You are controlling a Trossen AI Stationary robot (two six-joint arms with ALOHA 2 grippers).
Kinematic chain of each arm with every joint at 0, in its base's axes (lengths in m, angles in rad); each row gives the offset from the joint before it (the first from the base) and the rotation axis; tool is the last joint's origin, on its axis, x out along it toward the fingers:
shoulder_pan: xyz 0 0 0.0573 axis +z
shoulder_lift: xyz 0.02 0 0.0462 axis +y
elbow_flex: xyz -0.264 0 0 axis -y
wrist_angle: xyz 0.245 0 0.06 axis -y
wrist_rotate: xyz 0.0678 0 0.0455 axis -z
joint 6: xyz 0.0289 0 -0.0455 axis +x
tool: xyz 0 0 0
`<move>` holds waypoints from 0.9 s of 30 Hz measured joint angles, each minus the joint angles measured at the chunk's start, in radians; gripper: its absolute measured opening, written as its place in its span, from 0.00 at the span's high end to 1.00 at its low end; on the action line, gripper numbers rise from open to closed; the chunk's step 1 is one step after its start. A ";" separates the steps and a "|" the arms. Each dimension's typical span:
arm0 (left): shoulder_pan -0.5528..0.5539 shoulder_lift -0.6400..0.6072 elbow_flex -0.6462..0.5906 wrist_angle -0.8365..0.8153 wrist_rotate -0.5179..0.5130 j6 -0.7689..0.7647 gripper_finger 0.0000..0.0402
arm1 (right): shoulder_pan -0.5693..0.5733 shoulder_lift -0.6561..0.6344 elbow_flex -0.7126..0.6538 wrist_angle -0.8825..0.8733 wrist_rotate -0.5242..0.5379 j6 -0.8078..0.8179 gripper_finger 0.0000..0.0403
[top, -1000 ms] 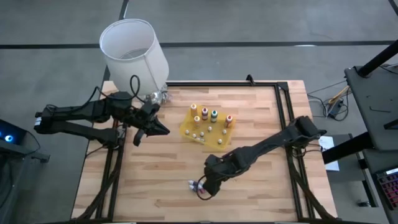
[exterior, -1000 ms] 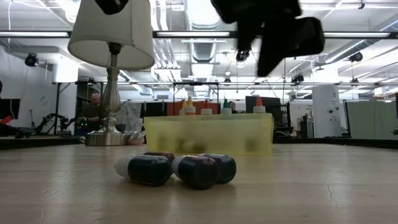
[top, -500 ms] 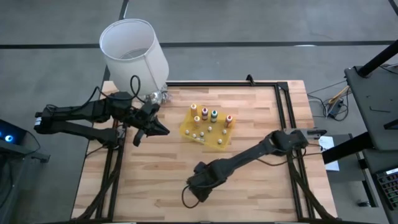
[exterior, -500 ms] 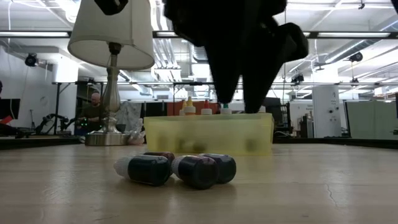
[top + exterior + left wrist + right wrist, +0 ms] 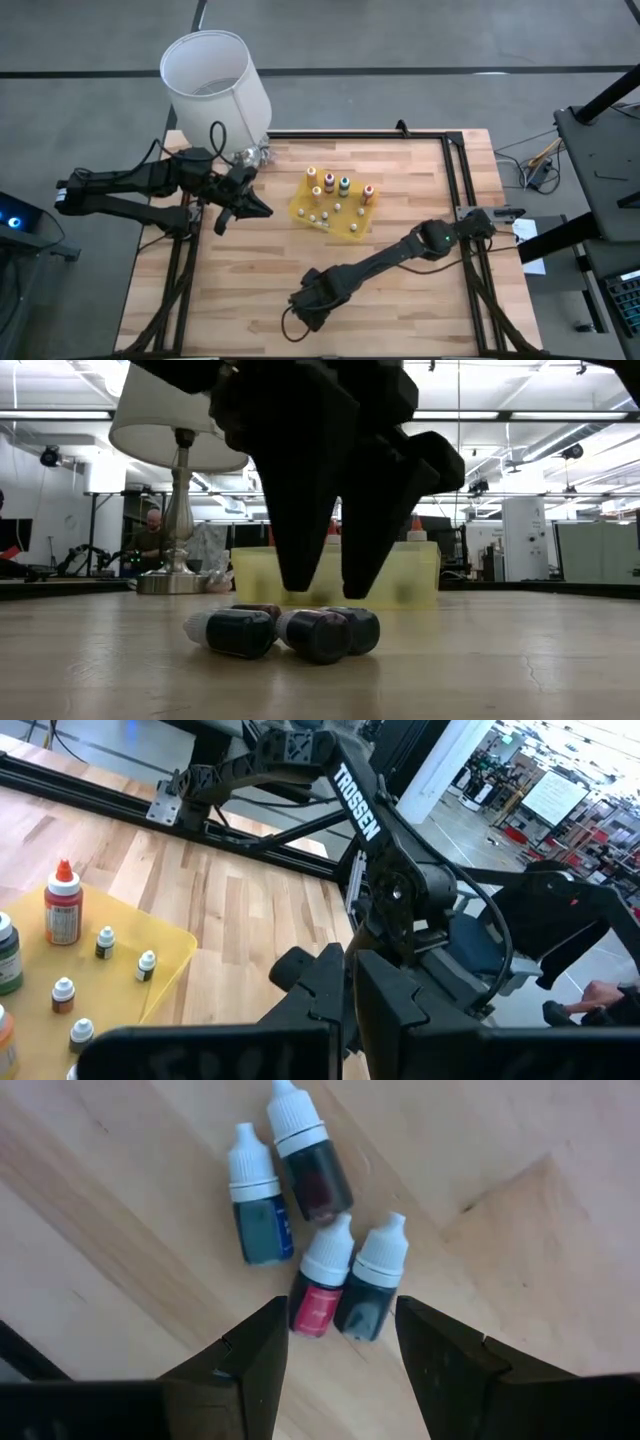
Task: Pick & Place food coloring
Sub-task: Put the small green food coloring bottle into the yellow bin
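Right gripper (image 5: 335, 1345) hangs low over a cluster of four small food coloring vials (image 5: 305, 1230) lying on the bare worktop (image 5: 400, 310), well apart from the yellow tray (image 5: 352, 229) on the camera-near side. Jaws apart, empty, straddling the pair nearest them.

Vials (right wrist view):
- blue vial (image 5: 258, 1210) and dark red vial (image 5: 306, 1162) lie side by side, farther from the jaws.
- red vial (image 5: 320, 1285) and dark teal vial (image 5: 370, 1288) lie touching each other, directly between the fingertips.
- All four lie flat, long axes roughly parallel, white caps pointing away from the gripper, bases toward it.

Low view confirms the vials lying on their sides in front of the tray, the fingers (image 5: 300, 510) just above them, not yet at the worktop.

Judgement on the grasp: the gap spans two touching vials, so a straight descent would likely catch both or squeeze one out sideways. Better to shift over one vial only (the teal, on the outside of the cluster, looks easiest), keep the closing line across its short axis, and grip the body rather than the tapered cap. Round bodies will roll if nudged.

Left gripper (image 5: 243, 205) waits near the lamp (image 5: 215, 88), beside the tray, jaws together.
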State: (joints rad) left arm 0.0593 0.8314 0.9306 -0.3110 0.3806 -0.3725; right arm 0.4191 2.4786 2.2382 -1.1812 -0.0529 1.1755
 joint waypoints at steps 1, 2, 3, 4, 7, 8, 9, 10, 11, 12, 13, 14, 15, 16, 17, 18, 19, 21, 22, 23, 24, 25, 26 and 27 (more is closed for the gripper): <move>0.000 0.000 0.000 -0.002 0.000 0.000 1.00 | 0.000 0.000 -0.005 -0.001 0.000 0.000 0.56; 0.000 0.000 0.000 -0.004 0.000 0.000 1.00 | 0.000 0.000 -0.008 -0.006 0.000 0.000 0.56; 0.000 0.000 0.000 -0.004 0.000 0.000 1.00 | 0.000 0.000 -0.010 -0.010 0.000 0.000 0.57; 0.000 0.000 0.000 -0.006 0.000 0.000 1.00 | 0.000 0.000 -0.010 -0.017 0.000 0.000 0.57; 0.000 0.000 0.000 -0.019 0.000 -0.001 1.00 | 0.000 -0.003 -0.007 -0.032 0.000 -0.006 0.56; 0.000 0.000 -0.001 -0.024 0.000 -0.001 1.00 | 0.000 -0.003 -0.006 -0.032 0.000 -0.012 0.56; 0.000 0.000 -0.001 -0.026 0.000 -0.001 1.00 | 0.000 -0.003 -0.006 -0.035 0.000 -0.019 0.57; 0.000 0.000 -0.002 -0.028 0.000 -0.001 1.00 | 0.000 -0.003 -0.007 -0.036 0.000 -0.024 0.57; 0.000 0.000 -0.002 -0.029 0.000 -0.002 1.00 | 0.000 -0.003 -0.008 -0.035 0.000 -0.031 0.57; 0.000 0.000 -0.002 -0.029 0.000 -0.002 1.00 | 0.000 -0.003 -0.011 -0.036 0.000 -0.032 0.57; 0.000 0.000 -0.002 -0.029 0.000 -0.002 1.00 | -0.001 -0.003 -0.014 -0.037 0.000 -0.033 0.57; 0.000 0.000 -0.002 -0.029 0.000 -0.002 1.00 | -0.002 -0.003 -0.018 -0.036 0.000 -0.036 0.57; 0.000 0.000 -0.002 -0.029 0.000 -0.002 1.00 | -0.003 -0.003 -0.022 -0.036 0.000 -0.040 0.57; 0.000 0.000 -0.002 -0.029 0.000 -0.002 1.00 | -0.005 -0.004 -0.026 -0.037 -0.001 -0.048 0.57; 0.000 0.000 -0.002 -0.028 0.000 -0.002 1.00 | -0.006 -0.004 -0.031 -0.036 -0.001 -0.053 0.57; 0.000 0.000 -0.002 -0.029 0.000 -0.002 1.00 | -0.007 -0.004 -0.035 -0.036 -0.001 -0.054 0.57; 0.000 0.000 -0.002 -0.028 0.000 -0.002 1.00 | -0.009 -0.004 -0.039 -0.035 -0.001 -0.057 0.58; 0.000 0.000 -0.002 -0.028 0.000 -0.002 1.00 | -0.012 -0.004 -0.045 -0.034 -0.004 -0.064 0.58; 0.000 0.000 -0.002 -0.028 0.000 -0.002 1.00 | -0.012 -0.004 -0.047 -0.034 -0.007 -0.068 0.59; 0.000 0.000 -0.002 -0.028 0.000 -0.002 1.00 | -0.013 -0.004 -0.048 -0.032 -0.008 -0.073 0.59; 0.000 0.000 -0.002 -0.028 0.000 -0.002 1.00 | -0.014 -0.004 -0.050 -0.026 -0.009 -0.076 0.59; 0.000 0.000 -0.002 -0.028 0.000 -0.002 1.00 | -0.014 -0.005 -0.054 -0.017 -0.009 -0.077 0.59; 0.000 0.000 -0.002 -0.027 0.000 -0.002 1.00 | -0.014 -0.005 -0.057 -0.010 -0.009 -0.078 0.59; 0.000 0.000 -0.002 -0.028 0.000 -0.002 1.00 | -0.014 -0.005 -0.064 -0.001 -0.009 -0.077 0.59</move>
State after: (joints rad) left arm 0.0593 0.8314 0.9287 -0.3386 0.3807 -0.3748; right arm 0.4046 2.4733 2.1745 -1.1824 -0.0616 1.0980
